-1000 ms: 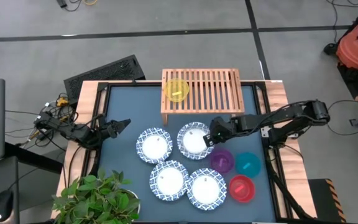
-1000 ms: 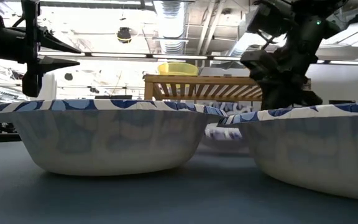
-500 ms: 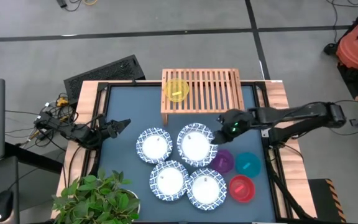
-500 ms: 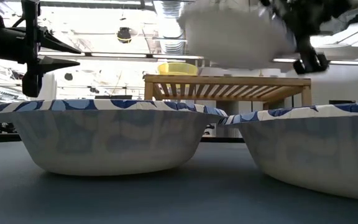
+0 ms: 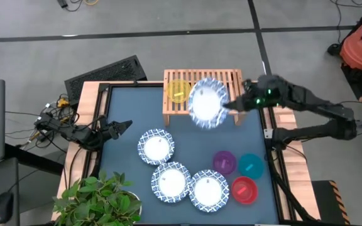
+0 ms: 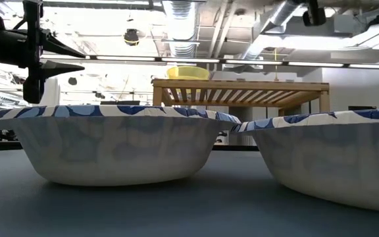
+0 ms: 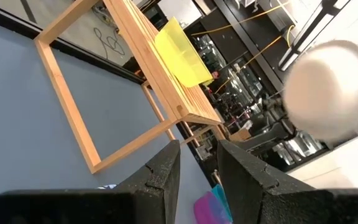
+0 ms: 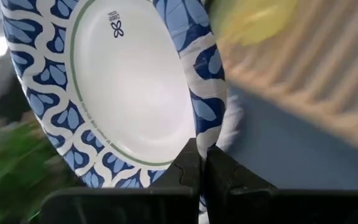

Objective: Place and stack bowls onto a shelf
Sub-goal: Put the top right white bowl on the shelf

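**Patterned bowl held over the shelf's front edge**

Three blue-and-white patterned bowls (image 5: 171, 166) sit on the dark mat toward six o'clock, with the purple bowl (image 5: 224, 161), teal bowl (image 5: 251, 166) and red bowl (image 5: 244, 189) at four o'clock. The left gripper (image 5: 121, 127) waits at nine o'clock, fingers narrowly parted. The right gripper (image 5: 230, 105) pinches the rim of a raised patterned bowl (image 5: 207, 103), which lies at its nine o'clock. Beyond, the slatted light-wood shelf (image 5: 222, 88) carries a glossy yellow bowl (image 5: 179, 90).
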